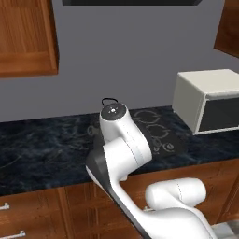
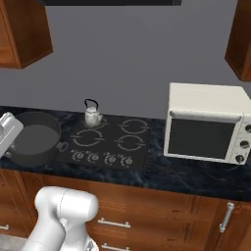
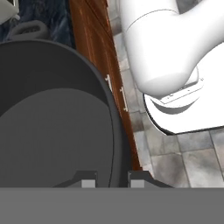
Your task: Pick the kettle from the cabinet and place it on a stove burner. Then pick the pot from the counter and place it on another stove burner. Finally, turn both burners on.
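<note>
Counter: dark blue-black marble-look countertop [image 2: 162,171] beside flat black cooktop [image 2: 139,152].
Kettle: small silver-grey metal kettle [image 2: 92,116] — on rear-left burner.
Pot: wide dark grey pot [image 2: 32,139] — left of cooktop, on countertop.
Gripper: two-finger gripper [image 3: 113,180] — jaws nearly closed, astride pot's near rim wall, gripping it.

Jaws narrowly parted astride something

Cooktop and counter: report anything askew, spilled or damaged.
Nothing stands out. The kettle stands upright on the back-left burner of the cooktop. The pot sits level beside it, with the gripper closed on its rim. Nothing is spilled on the counter.
</note>
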Controlling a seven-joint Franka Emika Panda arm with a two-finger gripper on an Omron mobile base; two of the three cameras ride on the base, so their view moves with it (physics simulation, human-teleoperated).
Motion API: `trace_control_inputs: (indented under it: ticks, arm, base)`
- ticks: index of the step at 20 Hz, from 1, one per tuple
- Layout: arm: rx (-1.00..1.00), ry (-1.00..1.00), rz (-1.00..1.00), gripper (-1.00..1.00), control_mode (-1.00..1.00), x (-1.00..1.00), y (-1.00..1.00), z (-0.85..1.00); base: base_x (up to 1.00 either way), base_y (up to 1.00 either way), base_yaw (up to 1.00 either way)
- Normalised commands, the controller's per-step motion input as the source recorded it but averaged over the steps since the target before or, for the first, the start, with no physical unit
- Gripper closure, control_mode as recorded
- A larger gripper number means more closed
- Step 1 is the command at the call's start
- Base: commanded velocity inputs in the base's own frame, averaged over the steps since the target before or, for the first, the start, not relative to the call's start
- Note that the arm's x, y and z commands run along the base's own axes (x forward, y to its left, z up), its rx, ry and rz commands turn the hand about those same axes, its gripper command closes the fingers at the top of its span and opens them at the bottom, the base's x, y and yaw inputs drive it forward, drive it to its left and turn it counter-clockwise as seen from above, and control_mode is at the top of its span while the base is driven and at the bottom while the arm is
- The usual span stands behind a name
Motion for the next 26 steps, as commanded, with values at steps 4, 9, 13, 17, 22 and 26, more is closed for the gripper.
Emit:
trace_control_inputs:
  ticks: [4, 9, 13, 17, 22, 26]
  arm:
    - [0.00, 0.00, 0.00, 1.00, 1.00, 0.00, 0.00, 0.00]
    - [0.00, 0.00, 0.00, 1.00, 1.00, 0.00, 0.00, 0.00]
    - [0.00, 0.00, 0.00, 1.00, 1.00, 0.00, 0.00, 0.00]
    - [0.00, 0.00, 0.00, 1.00, 1.00, 0.00, 0.00, 0.00]
    - [0.00, 0.00, 0.00, 1.00, 1.00, 0.00, 0.00, 0.00]
    - [0.00, 0.00, 0.00, 1.00, 1.00, 0.00, 0.00, 0.00]
  base:
    - [0.21, -0.34, 0.16]
    - [0.17, -0.31, 0.13]
    - [0.26, -0.26, 0.09]
    - [0.48, -0.09, 0.02]
    - [0.57, -0.08, 0.00]
    - [0.44, -0.15, 0.00]
